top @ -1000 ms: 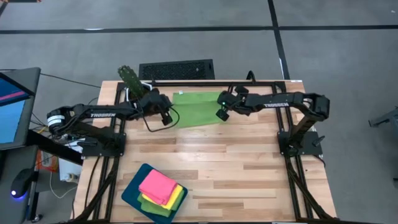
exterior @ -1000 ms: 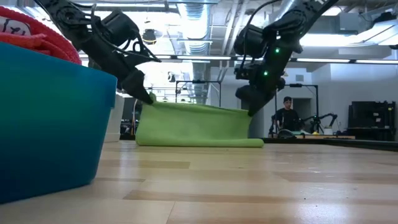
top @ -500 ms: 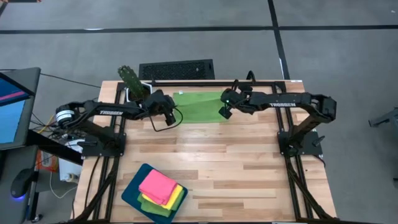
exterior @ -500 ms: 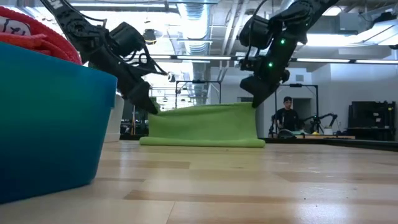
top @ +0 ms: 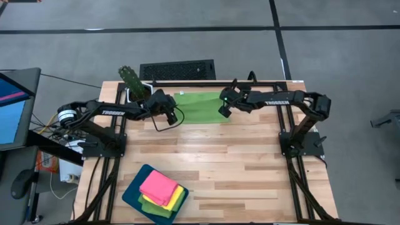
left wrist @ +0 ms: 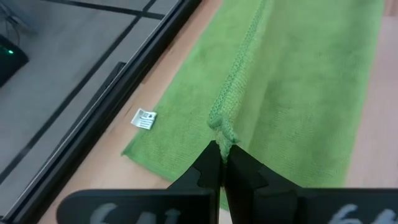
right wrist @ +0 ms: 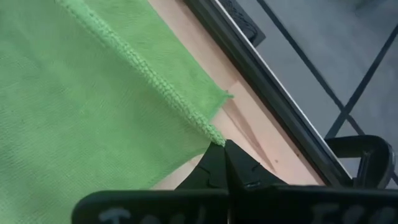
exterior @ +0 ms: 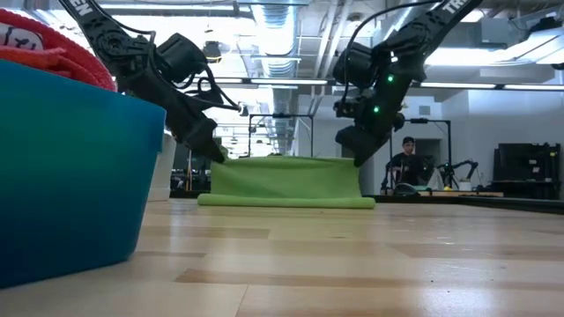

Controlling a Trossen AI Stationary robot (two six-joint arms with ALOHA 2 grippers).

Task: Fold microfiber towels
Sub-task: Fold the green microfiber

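Left wrist view: left claw (left wrist: pixel 221 163) clenched on a hemmed corner of the green towel (left wrist: pixel 292 93), pinched at the very tip so the edge hangs free. Right claw (right wrist: pixel 221 152) grips the matching corner the same way. Holding both corners level keeps the raised edge (exterior: pixel 286 159) taut, likely to carry it over the half lying flat. Towel (top: pixel 199 107) lies at the desk's (top: pixel 237 162) far edge, between the arms. Stack of folded towels (top: pixel 160 190) sits near the front left corner on a teal tray (top: pixel 132 191).

Teal tray (exterior: pixel 70 167) cut off by frame edge, distant person (exterior: pixel 405 163) blurred
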